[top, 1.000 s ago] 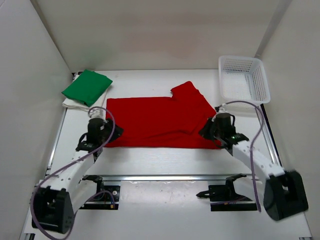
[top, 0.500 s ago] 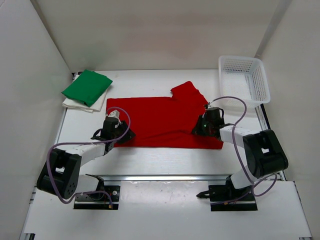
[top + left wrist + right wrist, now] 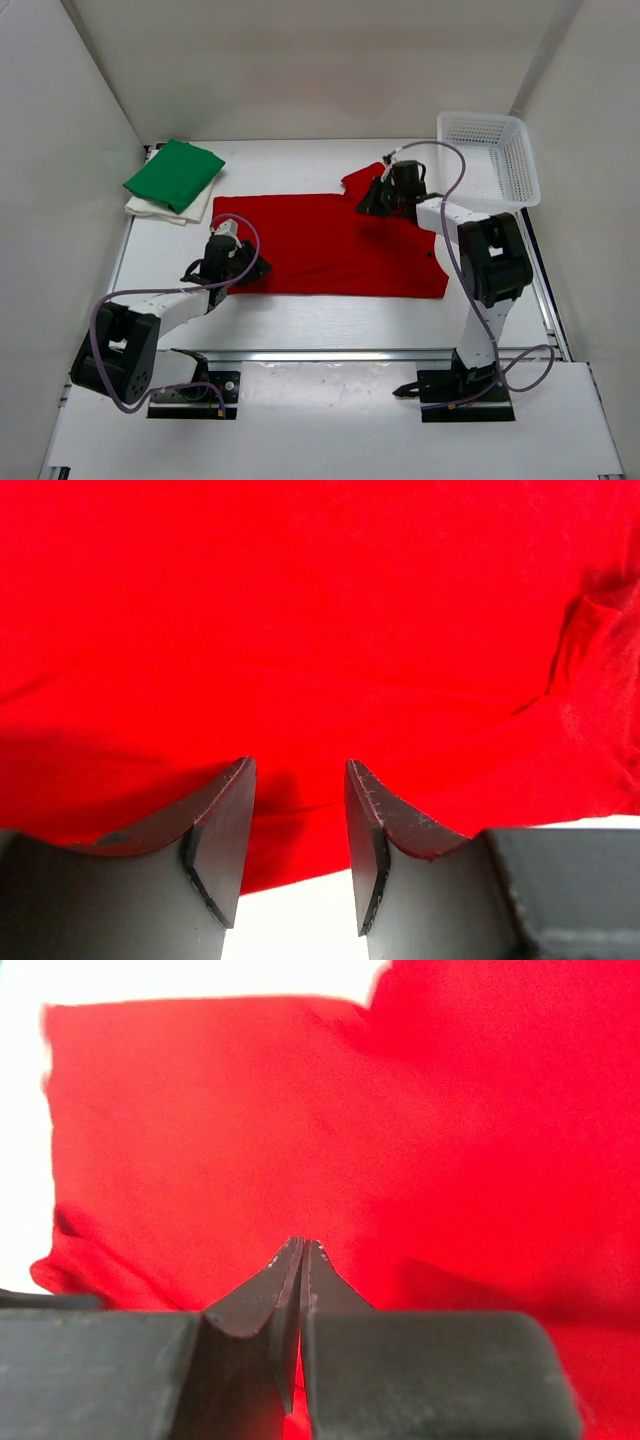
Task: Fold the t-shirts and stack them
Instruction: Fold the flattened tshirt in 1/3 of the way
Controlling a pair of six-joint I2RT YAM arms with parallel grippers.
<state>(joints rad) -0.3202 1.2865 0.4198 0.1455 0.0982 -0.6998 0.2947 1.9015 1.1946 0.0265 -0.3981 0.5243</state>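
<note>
- Our left hand (image 3: 298, 770) stands half open, its fingers apart with nothing between them. It is poised over the near hem of the red t-shirt (image 3: 320, 245), close to the left corner.
- Our right hand (image 3: 302, 1245) is pressed fully closed, and we see no cloth caught between its fingers. It sits over the red t-shirt's far-right sleeve.
- The red t-shirt lies spread nearly flat on the surface (image 3: 330, 315), with one sleeve poking out on its far side.
- We judge it light, limp and thin. Lifted by a single point it would sag and drag, and a fold would only keep its line if laid down flat. It looks neither fragile nor slippery.
- We would take hold at the hem corners or the sleeve edge, one hand at each end, with the fingers straddling the edge so that one slides beneath.
- Off the red t-shirt's far-left corner, the green t-shirt (image 3: 175, 172) rests folded on the white t-shirt (image 3: 198, 210), well apart from both hands.
- The basket (image 3: 480, 118) stands beyond the red t-shirt's far-right side.
</note>
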